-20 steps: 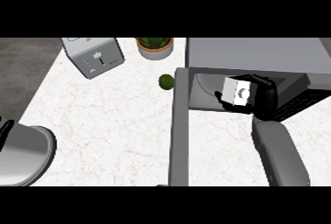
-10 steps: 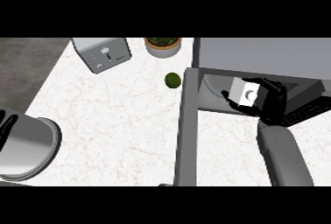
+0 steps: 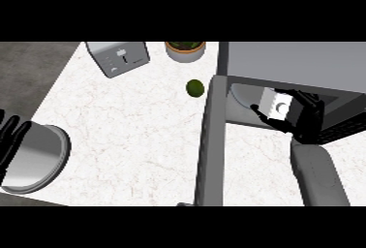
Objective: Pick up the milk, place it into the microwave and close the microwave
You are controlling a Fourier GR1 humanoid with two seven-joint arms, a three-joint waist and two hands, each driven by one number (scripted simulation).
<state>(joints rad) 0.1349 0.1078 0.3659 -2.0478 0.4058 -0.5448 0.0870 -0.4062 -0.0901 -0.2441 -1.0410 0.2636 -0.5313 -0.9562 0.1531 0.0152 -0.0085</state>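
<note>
Desk (image 3: 136,135): white marble top, carries everything. Microwave (image 3: 286,63) at right, door (image 3: 209,145) swung wide toward the robot so the cavity is reachable. Left hand (image 3: 10,138) rests at the left edge over a metal pot (image 3: 36,160), fingers relaxed, holding nothing. Toaster (image 3: 118,58) and potted plant (image 3: 186,50) sit at the back, out of the path. Right hand (image 3: 300,118) is curled round the milk (image 3: 277,106), carton upright at the cavity mouth, likely about to be set down. A lime (image 3: 194,88) lies just left of the door.
</note>
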